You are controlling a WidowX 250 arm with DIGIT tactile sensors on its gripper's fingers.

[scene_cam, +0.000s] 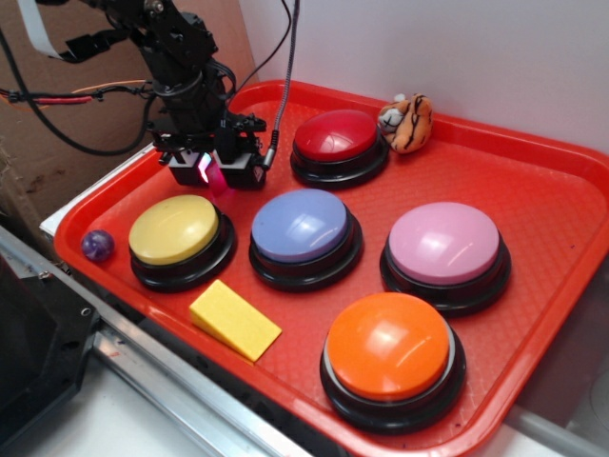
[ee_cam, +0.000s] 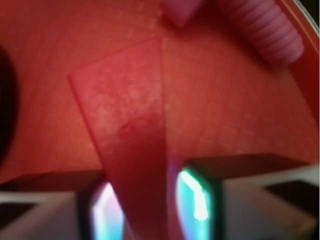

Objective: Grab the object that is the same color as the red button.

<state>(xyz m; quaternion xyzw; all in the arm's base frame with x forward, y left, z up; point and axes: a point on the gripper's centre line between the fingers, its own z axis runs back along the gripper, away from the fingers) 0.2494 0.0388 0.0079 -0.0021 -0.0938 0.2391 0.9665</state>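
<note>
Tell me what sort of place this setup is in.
Probably a robot lab test bench rather than a home: a red tray of large dome push-buttons such as the red button, loose cables trailing to the arm's gripper, and a cardboard backdrop.

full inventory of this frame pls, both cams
tray: 1, red, under everything
red button: 1, dark red dome, back centre
yellow button: 1, front left
blue button: 1, centre
pink button: 1, right
orange button: 1, front right
yellow wedge: 1, front, beside yellow button
purple ball: 1, left edge
tiger plush: 1, orange striped, back
red wedge block: 1, between the fingers, wrist view
pink ribbed bolt: 1, by tray rim, wrist view
gripper: 1, black, back left, around the wedge; closure unclear
</note>
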